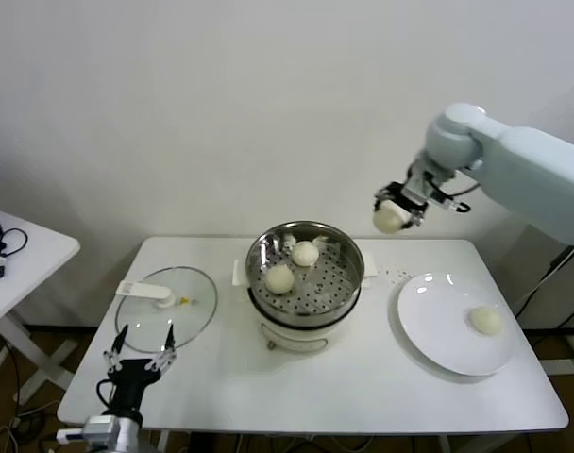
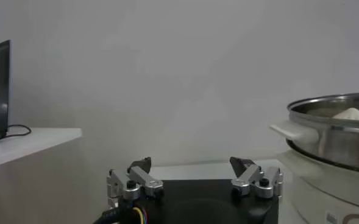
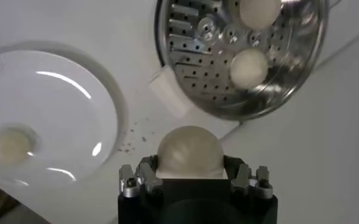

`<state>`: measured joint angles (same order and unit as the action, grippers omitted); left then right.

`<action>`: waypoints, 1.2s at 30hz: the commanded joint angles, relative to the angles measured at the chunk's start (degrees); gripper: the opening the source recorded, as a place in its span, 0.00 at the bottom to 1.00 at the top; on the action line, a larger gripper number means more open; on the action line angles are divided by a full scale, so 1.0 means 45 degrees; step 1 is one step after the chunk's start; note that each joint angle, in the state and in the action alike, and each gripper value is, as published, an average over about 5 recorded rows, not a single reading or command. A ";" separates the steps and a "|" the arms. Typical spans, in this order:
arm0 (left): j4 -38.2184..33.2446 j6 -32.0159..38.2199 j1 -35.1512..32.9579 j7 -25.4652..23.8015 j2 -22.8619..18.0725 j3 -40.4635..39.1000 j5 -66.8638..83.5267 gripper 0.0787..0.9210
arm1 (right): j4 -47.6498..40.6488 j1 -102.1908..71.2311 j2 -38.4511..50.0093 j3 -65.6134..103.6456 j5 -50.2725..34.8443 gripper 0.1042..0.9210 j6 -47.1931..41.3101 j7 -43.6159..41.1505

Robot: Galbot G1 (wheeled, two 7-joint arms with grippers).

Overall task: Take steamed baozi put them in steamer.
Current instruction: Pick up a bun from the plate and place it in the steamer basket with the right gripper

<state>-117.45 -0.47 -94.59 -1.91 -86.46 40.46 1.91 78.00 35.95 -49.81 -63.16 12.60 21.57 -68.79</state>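
Observation:
My right gripper hangs high in the air to the right of the steamer, shut on an off-white baozi; the right wrist view shows that baozi gripped between the jaws. The shiny steamer on its white base holds two baozi on the perforated tray. One more baozi lies on the white plate at the right. My left gripper stays low at the table's front left, open and empty.
A flat glass lid with a white handle lies on the table left of the steamer, just beyond my left gripper. A small white side table with cables stands at far left.

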 commanded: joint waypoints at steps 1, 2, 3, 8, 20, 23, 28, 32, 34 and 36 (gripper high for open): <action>-0.0062 -0.0153 0.0043 0.0019 0.0211 0.0052 0.0043 0.88 | 0.2052 -0.0479 -0.2254 -0.0171 0.2106 0.73 0.1292 0.0190; -0.0067 -0.0179 0.0056 0.0031 0.0225 0.0058 0.0052 0.88 | 0.2096 -0.0720 -0.2397 -0.0175 0.2273 0.73 0.1320 0.0225; -0.0072 -0.0199 0.0062 0.0043 0.0240 0.0057 0.0057 0.88 | 0.2132 -0.0983 -0.2542 -0.0178 0.2424 0.73 0.1343 0.0257; -0.0100 -0.0258 0.0055 0.0063 0.0268 0.0033 0.0044 0.88 | 0.2236 -0.1849 -0.2962 -0.0311 0.2509 0.74 0.1262 0.0313; -0.0179 -0.0302 0.0005 0.0070 0.0076 -0.0035 0.0103 0.88 | 0.2242 -0.2611 -0.2882 -0.0928 0.2533 0.73 0.1626 0.0427; -0.0197 -0.0323 -0.0009 0.0082 0.0023 -0.0035 0.0147 0.88 | 0.2201 -0.2796 -0.2905 -0.0870 0.2879 0.73 0.1823 0.0476; -0.0187 -0.0318 -0.0091 0.0087 0.0016 0.0018 0.0202 0.88 | 0.2078 -0.3004 -0.2915 -0.0820 0.3215 0.73 0.2097 0.0516; -0.0133 -0.0323 -0.0096 0.0089 0.0017 0.0024 0.0214 0.88 | 0.1824 -0.3155 -0.2975 -0.0654 0.3684 0.73 0.2514 0.0553; -0.0119 -0.0331 -0.0089 0.0091 0.0007 0.0011 0.0214 0.88 | 0.1708 -0.3200 -0.2995 -0.0609 0.3846 0.73 0.2674 0.0574; -0.0112 -0.0340 -0.0083 0.0093 -0.0001 0.0000 0.0214 0.88 | 0.1666 -0.3220 -0.2997 -0.0597 0.3937 0.73 0.2770 0.0586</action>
<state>-118.09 -1.89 -94.98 -1.51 -86.34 40.54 2.75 86.28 23.00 -62.69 -66.26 27.07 31.36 -66.25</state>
